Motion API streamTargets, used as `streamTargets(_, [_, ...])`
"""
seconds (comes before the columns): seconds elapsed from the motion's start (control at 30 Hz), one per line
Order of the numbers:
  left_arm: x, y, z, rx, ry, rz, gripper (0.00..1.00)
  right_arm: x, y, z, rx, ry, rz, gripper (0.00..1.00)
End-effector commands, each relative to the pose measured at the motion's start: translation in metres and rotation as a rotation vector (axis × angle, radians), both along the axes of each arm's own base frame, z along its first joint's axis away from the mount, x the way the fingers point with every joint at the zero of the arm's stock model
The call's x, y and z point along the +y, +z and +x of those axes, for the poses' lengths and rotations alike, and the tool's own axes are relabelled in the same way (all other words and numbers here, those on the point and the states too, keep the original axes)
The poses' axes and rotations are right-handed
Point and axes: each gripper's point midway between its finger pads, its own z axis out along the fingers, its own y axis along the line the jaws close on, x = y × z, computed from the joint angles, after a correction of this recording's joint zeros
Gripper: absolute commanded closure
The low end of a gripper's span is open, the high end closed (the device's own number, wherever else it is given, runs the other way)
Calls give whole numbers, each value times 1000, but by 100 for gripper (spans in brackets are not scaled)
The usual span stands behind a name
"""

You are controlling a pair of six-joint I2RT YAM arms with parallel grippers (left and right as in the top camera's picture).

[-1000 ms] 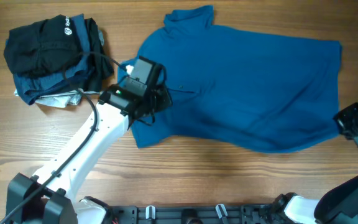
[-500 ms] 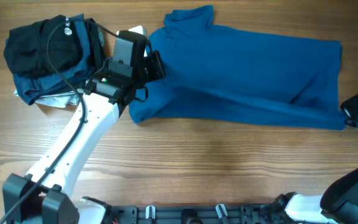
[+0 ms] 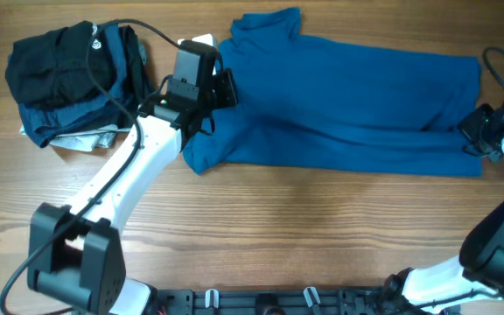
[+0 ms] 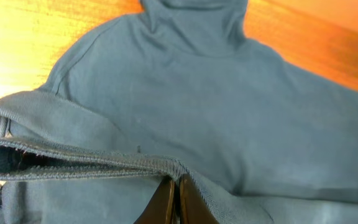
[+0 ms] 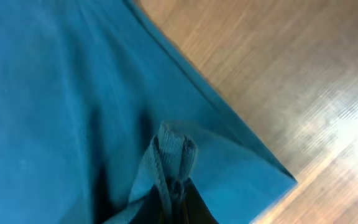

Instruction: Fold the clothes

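1. From overhead I see a blue polo shirt lying flat across the far half of the wooden table. One of its sleeves points toward the far edge, and its body stretches out to the right.
2. The near part of the shirt is doubled over itself, so the cloth forms one long band with a fairly straight near edge.
3. The left gripper sits at the shirt's left end, just below that sleeve. Its white arm reaches in from the near left corner of the table.
4. In the left wrist view, the dark fingers are pressed together and clamped on a stitched, doubled edge of the blue fabric. That edge rises as a ridge across the picture, with that sleeve lying beyond it.
5. The right gripper is at the shirt's right end, close to its near corner.
6. In the right wrist view, its jaws are together and pinch a small bunched fold of blue cloth. The fold stands up from the flat layer beneath, with bare wood just beside the shirt's corner.
7. A pile of dark clothes rests near the far left corner. A black garment with a small white logo lies on top of dark teal and grey pieces. The pile lies apart from the shirt, and the left arm's black cable arcs over it.
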Motion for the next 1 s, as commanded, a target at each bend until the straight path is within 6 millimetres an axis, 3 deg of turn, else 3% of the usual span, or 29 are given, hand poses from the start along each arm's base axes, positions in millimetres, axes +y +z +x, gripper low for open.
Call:
streamTargets(0.0, [7,-11,10,-11,16,73,96,-11,-13,13,4,12,-37,96])
streamTargets(0.1, [20,-22,16,-8,71,138,96,-17,-21,24,-21,13,-52,95])
streamTargets(0.33, [8,-65,14,67,40,167,96,-24,-34,36,-48,12,-69,96])
streamTargets(0.53, [20,-69,34,-2,116,217,96,-29,-35,44,-76,9,-85,95])
streamTargets(0.67, [19,-71,39,-18,117,214,96,-30,-35,47,-87,10,-92,82])
streamTargets(0.73, [18,-67,44,-42,123,201,96,-30,-34,48,-92,10,-90,67])
streamTargets(0.77, [18,-65,47,-53,125,196,92,-30,-34,48,-93,11,-92,62])
streamTargets(0.8, [17,-62,49,-68,126,189,76,-31,-33,49,-98,13,-95,47])
streamTargets(0.83, [16,-59,52,-86,128,180,58,-31,-32,51,-102,36,-106,39])
streamTargets(0.87, [15,-56,55,-102,127,175,48,-31,-30,54,-108,69,-119,34])
streamTargets(0.93, [12,-38,62,-147,111,178,28,-34,-13,61,-132,108,-158,19])
streamTargets(0.97, [10,-27,65,-165,102,182,25,-35,0,62,-147,117,-174,17])
